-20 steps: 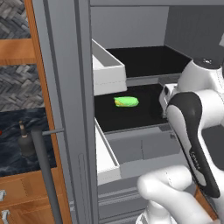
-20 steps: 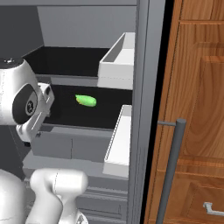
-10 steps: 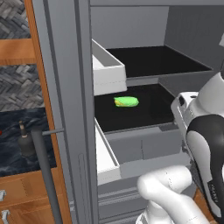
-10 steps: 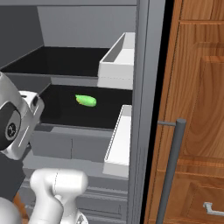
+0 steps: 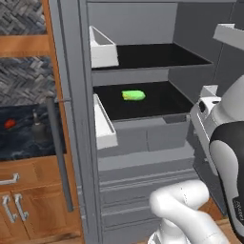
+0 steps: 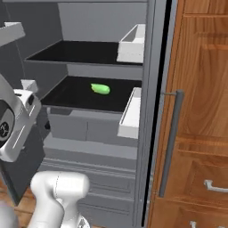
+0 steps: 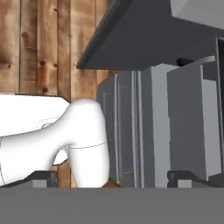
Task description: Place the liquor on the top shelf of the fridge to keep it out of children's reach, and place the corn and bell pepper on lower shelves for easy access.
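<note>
Left base view: lying crosswise on black lower shelf [image 5: 157, 102], bright green pointed corn [image 5: 133, 95]; waiting far left on dark counter, black corked liquor [image 5: 38, 129], red bell pepper [image 5: 10, 124]. Hanging empty, spread wide, low near fridge [image 7: 153, 131]: gripper [image 7: 112, 177].

The white arm rises from the base as a thick rounded link, low in both base views, then climbs along the frame edge in a broad white segment with a dark joint band. In the left base view the upper link stands at the right edge, a boxy white wrist part jutting from it. In the right base view the same stretch sits at the left edge, angled down. In the hand view, the tool [image 7: 112, 177] points low, its two dark fingertips [image 7: 43, 176] standing far apart at the bottom corners, jaws spread wide with nothing between them.
</note>
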